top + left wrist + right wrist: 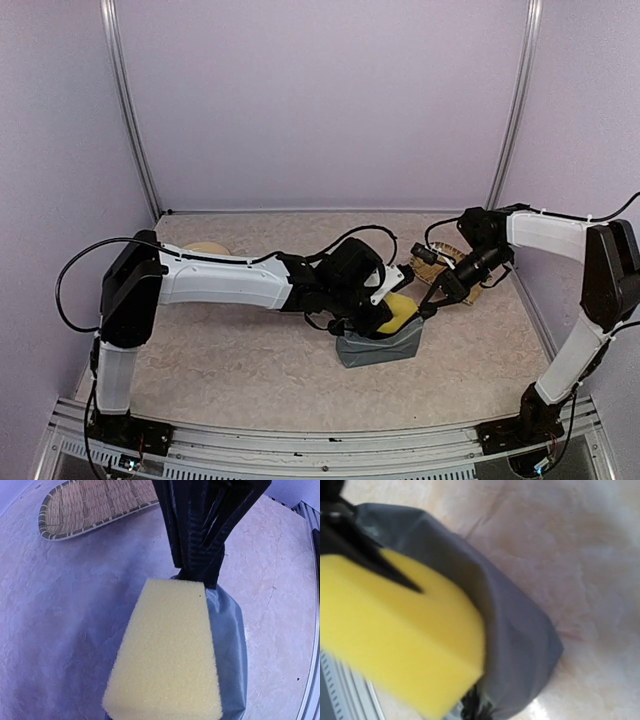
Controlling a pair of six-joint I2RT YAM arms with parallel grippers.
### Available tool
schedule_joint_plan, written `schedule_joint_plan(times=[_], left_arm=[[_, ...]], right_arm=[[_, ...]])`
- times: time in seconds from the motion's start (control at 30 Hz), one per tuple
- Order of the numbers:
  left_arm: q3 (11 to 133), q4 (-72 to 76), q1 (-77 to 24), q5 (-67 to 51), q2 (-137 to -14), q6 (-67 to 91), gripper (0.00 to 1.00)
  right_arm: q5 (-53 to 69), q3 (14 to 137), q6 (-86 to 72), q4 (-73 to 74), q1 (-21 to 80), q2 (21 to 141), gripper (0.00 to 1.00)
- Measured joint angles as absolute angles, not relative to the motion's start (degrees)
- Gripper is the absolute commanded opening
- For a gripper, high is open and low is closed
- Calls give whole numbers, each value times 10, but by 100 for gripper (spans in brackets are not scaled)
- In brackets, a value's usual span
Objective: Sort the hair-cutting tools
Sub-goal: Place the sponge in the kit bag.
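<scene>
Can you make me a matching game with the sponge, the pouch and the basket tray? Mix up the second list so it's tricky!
Things:
1. sponge
2. pouch
3. woven tray

Clues:
a. grey, held up by the right gripper
b. straw-coloured, with a striped rim
c. yellow, pinched by the left gripper

Pairs: 1-c, 2-a, 3-b

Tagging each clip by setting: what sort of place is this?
Probably a lab robot cell: plain lilac walls, metal frame posts, left arm and right arm bolted at the near edge of the table.
</scene>
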State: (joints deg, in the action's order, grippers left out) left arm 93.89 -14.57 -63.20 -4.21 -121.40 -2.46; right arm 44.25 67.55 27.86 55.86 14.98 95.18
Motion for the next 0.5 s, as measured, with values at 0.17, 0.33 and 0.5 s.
schedule_joint_plan(times=[0.17,0.33,0.5], left_arm=[[917,-146,-638,-22,-1216,-33,0],[912,-160,-649,-9,-1216,-51,0],[918,-203,-671,14,-1216,-65,0]], right_arm=[[454,675,285,565,150,953,0],[469,677,291,574,150,961,0],[483,678,294,576,150,962,0]])
